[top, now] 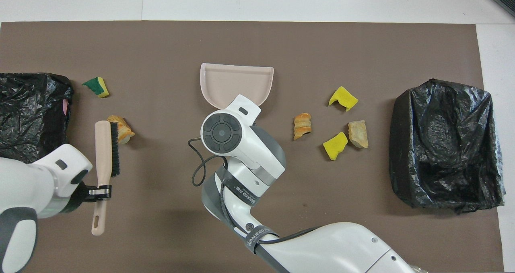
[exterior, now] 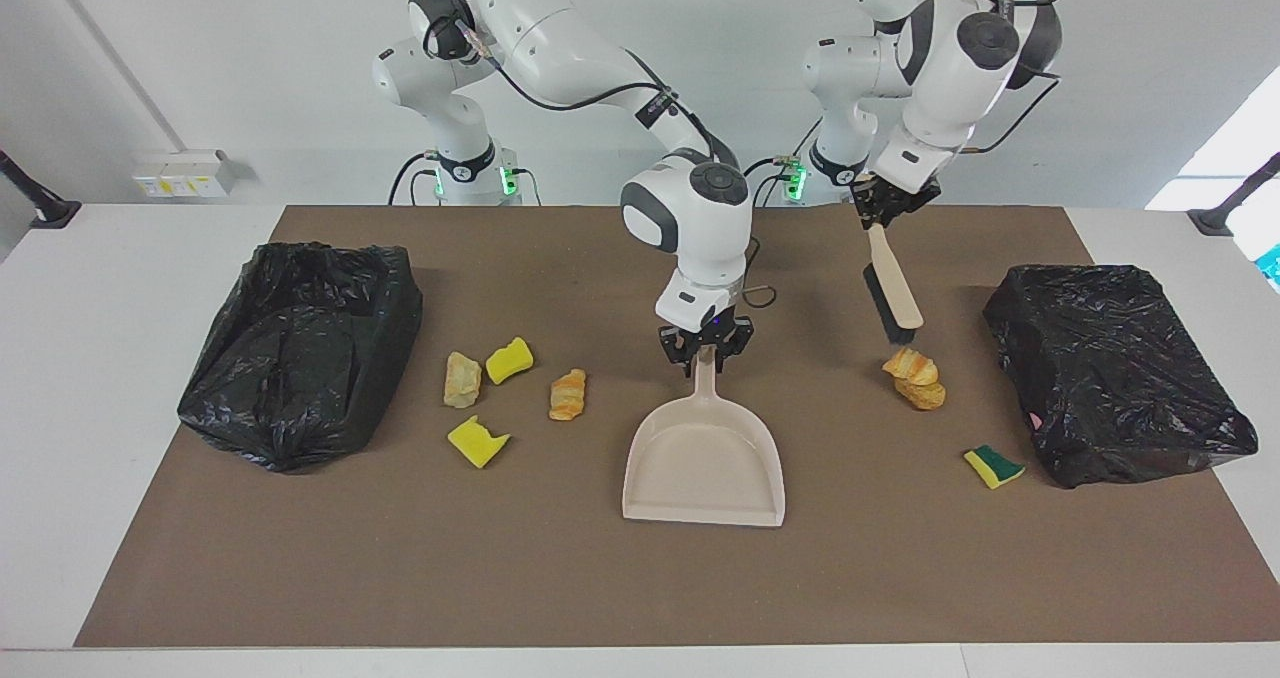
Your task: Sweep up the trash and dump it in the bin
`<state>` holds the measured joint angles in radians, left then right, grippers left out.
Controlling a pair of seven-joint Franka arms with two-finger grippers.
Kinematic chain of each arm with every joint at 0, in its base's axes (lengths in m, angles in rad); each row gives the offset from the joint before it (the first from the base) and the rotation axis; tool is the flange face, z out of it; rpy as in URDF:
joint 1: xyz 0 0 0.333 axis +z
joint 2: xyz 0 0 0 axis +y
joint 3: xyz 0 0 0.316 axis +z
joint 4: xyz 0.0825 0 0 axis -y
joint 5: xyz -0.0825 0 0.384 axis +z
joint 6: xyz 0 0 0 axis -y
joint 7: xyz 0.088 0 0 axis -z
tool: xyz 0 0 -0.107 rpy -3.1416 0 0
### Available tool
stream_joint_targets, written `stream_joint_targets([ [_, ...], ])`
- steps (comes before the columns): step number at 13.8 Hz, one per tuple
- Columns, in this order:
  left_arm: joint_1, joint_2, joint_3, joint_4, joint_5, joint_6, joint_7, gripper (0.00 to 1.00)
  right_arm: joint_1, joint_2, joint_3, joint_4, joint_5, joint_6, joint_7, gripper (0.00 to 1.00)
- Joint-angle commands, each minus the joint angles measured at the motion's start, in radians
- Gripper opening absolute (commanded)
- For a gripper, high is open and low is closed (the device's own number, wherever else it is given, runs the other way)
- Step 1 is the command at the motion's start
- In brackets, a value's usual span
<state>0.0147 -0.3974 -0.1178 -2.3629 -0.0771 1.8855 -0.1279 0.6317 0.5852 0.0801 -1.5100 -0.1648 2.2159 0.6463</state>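
Black bin liner covers the open bin (exterior: 300, 353) at the right arm's end of the brown worktop (exterior: 600, 578). Beside it lie four pieces of trash: a pale pastry piece (exterior: 462, 379), a yellow sponge chunk (exterior: 509, 360), a second yellow sponge chunk (exterior: 478, 442) farther from the robots, and a golden croissant piece (exterior: 568, 395). At the centre, the right gripper (exterior: 704, 350) is closing its fingers on the handle of the beige dustpan (exterior: 705, 463), which rests flat on the worktop with its mouth pointing away from the robots. Toward the left arm's end, the left gripper (exterior: 885, 208) has its fingers clamped on the handle of the beige brush (exterior: 895, 293); the bristles sit just beside two stacked pastry pieces (exterior: 915, 378). A green-backed sponge chunk (exterior: 994, 466) lies farther from the robots, close to the second black-bagged bin (exterior: 1115, 383).
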Motion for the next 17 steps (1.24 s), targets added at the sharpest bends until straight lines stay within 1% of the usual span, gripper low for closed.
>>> stream_joint_targets([
  [1, 0.121, 0.121, -0.014, 0.071, 0.013, 0.102, 0.051, 0.00, 0.002, 0.005, 0.000, 0.030, -0.025, -0.025, 0.027, 0.51],
  [3, 0.177, 0.202, -0.014, 0.118, 0.057, 0.139, 0.103, 0.00, -0.001, -0.004, -0.002, 0.031, -0.024, -0.030, 0.027, 0.51],
  [4, 0.188, 0.224, -0.014, 0.131, 0.063, 0.151, 0.114, 0.00, 0.002, -0.007, -0.003, 0.030, -0.027, -0.030, 0.027, 0.49],
  [6, 0.191, 0.297, -0.014, 0.125, 0.069, 0.191, 0.116, 0.00, -0.007, -0.008, 0.001, 0.021, -0.033, -0.027, 0.018, 0.11],
  [7, 0.189, 0.317, -0.014, 0.119, 0.069, 0.216, 0.116, 0.00, -0.009, -0.022, 0.000, 0.020, -0.032, -0.031, 0.015, 0.00],
  [9, 0.173, 0.325, -0.016, 0.116, 0.069, 0.230, 0.100, 0.00, -0.024, -0.048, -0.003, 0.019, -0.022, -0.063, 0.012, 0.00],
  [11, 0.162, 0.325, -0.019, 0.083, 0.066, 0.231, 0.090, 0.00, -0.032, -0.073, -0.003, 0.017, -0.018, -0.120, 0.000, 0.00],
  [12, 0.153, 0.325, -0.022, 0.082, 0.063, 0.227, 0.073, 0.00, -0.036, -0.085, -0.003, 0.017, -0.015, -0.152, -0.035, 0.00],
  [15, 0.047, 0.325, -0.023, 0.082, 0.050, 0.228, -0.060, 0.00, -0.085, -0.148, 0.001, -0.012, 0.001, -0.243, -0.228, 0.00],
  [17, -0.037, 0.324, -0.023, 0.082, 0.007, 0.231, -0.154, 0.00, -0.128, -0.205, 0.001, -0.074, 0.021, -0.246, -0.460, 0.00],
])
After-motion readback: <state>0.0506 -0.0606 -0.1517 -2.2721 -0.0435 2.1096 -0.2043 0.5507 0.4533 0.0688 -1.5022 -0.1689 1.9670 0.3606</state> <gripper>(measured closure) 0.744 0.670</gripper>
